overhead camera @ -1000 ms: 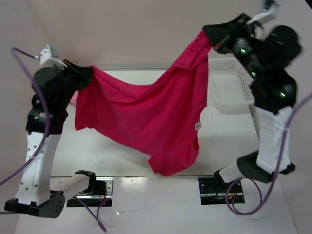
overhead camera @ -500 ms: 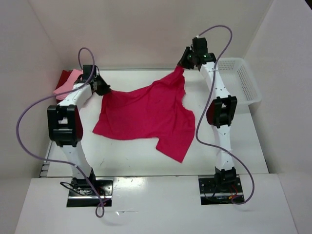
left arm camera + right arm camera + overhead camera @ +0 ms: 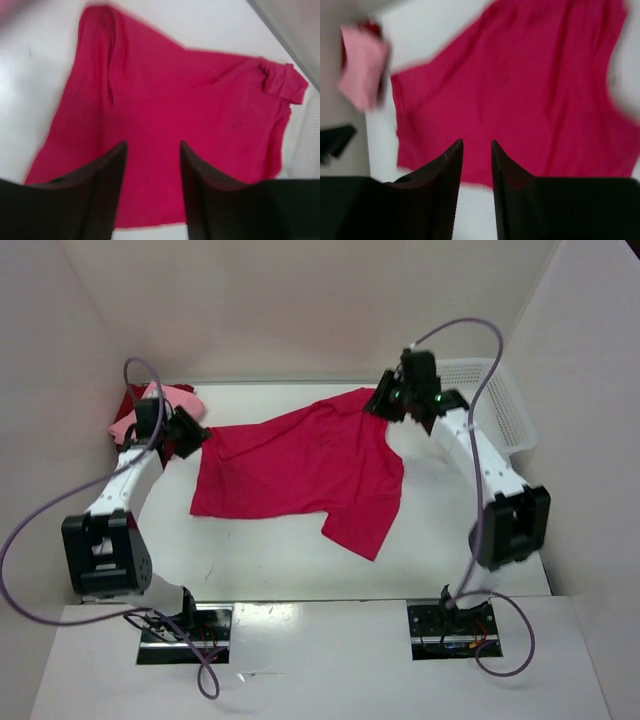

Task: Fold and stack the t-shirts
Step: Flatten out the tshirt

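Observation:
The bright magenta-pink t-shirt (image 3: 300,468) lies spread out on the white table, one sleeve pointing to the near side. It also fills the left wrist view (image 3: 200,100) and the right wrist view (image 3: 520,75). My left gripper (image 3: 193,435) is at the shirt's back left corner, open and empty (image 3: 152,145). My right gripper (image 3: 382,405) is at its back right corner, open and empty (image 3: 476,142). The light pink shirt (image 3: 165,402) lies on the dark red shirt (image 3: 130,400) in the back left corner.
A white mesh basket (image 3: 505,405) stands at the back right, beside the right arm. White walls close in the table on the left, back and right. The light pink shirt also shows at the left of the right wrist view (image 3: 362,65).
The magenta shirt hung stretched in the air between both grippers. It has come down flat onto the table and both grippers have let go of its corners.

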Motion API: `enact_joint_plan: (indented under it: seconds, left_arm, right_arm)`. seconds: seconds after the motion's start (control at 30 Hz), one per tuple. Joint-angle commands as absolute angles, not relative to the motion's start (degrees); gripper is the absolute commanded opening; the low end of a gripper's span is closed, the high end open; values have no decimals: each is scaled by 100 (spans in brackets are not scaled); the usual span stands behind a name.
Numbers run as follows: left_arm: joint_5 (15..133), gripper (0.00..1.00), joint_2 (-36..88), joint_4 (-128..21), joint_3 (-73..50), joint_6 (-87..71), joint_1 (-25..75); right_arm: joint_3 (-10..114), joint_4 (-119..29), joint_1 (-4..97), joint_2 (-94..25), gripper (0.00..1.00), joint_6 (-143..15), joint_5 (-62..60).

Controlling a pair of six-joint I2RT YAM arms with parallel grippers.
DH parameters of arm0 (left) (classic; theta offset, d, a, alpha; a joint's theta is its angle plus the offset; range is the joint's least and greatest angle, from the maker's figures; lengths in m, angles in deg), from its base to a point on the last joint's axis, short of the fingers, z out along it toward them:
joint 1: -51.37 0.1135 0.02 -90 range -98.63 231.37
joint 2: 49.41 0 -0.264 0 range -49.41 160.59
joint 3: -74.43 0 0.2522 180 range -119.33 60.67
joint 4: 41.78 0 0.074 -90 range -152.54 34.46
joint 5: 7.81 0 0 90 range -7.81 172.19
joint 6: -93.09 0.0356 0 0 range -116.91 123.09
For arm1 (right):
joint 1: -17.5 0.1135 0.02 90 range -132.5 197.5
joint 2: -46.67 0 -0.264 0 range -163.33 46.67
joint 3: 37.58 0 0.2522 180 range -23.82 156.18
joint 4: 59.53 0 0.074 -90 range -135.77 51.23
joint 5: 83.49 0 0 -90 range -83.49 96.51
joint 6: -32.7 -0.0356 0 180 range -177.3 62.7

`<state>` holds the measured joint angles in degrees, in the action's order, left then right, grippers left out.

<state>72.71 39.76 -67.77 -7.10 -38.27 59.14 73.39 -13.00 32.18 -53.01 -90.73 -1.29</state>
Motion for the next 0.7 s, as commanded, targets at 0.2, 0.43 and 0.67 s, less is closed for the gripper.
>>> enact_joint_plan:
  seconds: [0.2, 0.43, 0.67]
  left_arm:
    - [5558, 42, 1504, -7224, 2293, -4689, 4781]
    - [6372, 47, 104, -8322, 2676, -4832, 4549]
    - [7120, 53, 1087, -7638, 2525, -5868, 5224]
  right_arm:
    - [3422, -2544, 4499, -2972, 25, -10272, -825]
    - [2532, -1837, 4932, -1926, 19, -10959, -124]
    - [1662, -1835, 4932, -1327, 30, -11390, -149]
